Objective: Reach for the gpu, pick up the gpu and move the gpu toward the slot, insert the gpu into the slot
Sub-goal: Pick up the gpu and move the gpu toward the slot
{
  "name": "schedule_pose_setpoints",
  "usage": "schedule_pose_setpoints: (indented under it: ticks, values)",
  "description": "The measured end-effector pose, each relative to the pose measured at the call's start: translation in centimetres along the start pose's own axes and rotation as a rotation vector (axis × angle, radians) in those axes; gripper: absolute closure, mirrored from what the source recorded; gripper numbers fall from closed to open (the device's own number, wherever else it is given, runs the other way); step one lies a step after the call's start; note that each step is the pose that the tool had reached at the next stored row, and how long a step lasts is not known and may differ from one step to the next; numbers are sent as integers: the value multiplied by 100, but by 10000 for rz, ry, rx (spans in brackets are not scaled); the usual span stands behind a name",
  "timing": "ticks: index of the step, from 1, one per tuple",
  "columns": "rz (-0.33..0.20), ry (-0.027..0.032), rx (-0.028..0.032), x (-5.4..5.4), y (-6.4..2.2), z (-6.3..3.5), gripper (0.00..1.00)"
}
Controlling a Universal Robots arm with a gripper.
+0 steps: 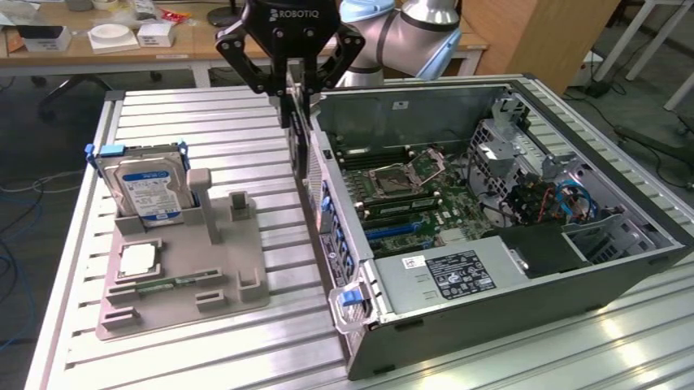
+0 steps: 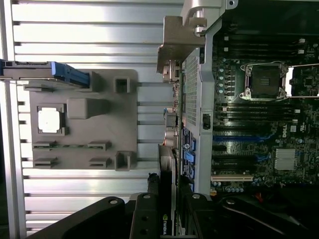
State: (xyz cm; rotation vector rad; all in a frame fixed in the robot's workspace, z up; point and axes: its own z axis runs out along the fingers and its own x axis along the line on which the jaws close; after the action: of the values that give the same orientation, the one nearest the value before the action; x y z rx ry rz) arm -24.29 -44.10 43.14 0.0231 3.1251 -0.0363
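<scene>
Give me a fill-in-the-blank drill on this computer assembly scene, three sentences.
1. The gripper is shut on the gpu, and the slot holds ___.
2. The slot's plastic is ___ in colour.
3. The hard drive stands on the exterior view's ___ side.
Missing words: nothing; blue; left.

In the exterior view a holder (image 1: pixel 233 276) sits on the table (image 1: pixel 217 341) at lower left. On it the drive (image 1: pixel 146 187) stands at the rear, with a chip (image 1: pixel 139 260) before it. The case (image 1: pixel 509 313) lies right of the holder, with the motherboard (image 1: pixel 434 195) and its slot (image 1: pixel 392 231) inside. At top centre the gripper (image 1: pixel 291 93) holds the gpu (image 1: pixel 288 114) above the case's left wall.
</scene>
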Motion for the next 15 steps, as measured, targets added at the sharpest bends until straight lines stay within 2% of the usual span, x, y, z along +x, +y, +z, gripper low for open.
schedule_pose_setpoints:
  ticks: [15]
  values:
    - [1, 0, 1, -93, 2, 1, 74]
